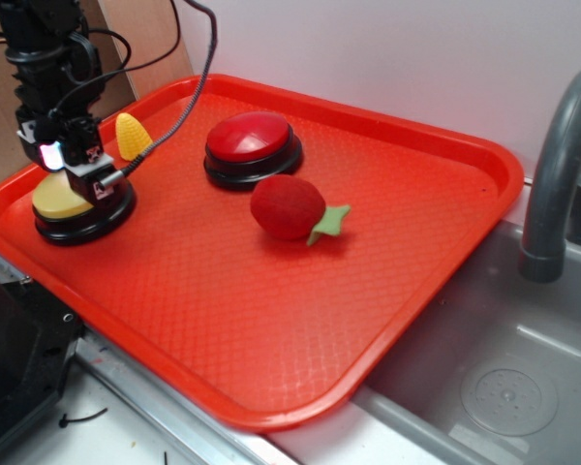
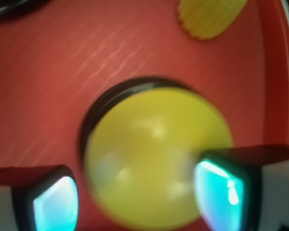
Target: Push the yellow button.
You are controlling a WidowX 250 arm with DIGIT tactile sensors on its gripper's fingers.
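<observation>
While the black robot gripper (image 1: 73,174) stands at the left end of the red plastic tray (image 1: 271,320), the large round yellow button (image 1: 60,200) on its black base lies directly under it; the fingers (image 2: 220,188) are spread apart, one on each side of the yellow dome; whether they touch it I cannot tell; a small ridged yellow cone (image 1: 131,136) lies just behind.

Yellow button (image 1: 60,199) on black base; red diamond-textured tray (image 1: 271,310).
</observation>
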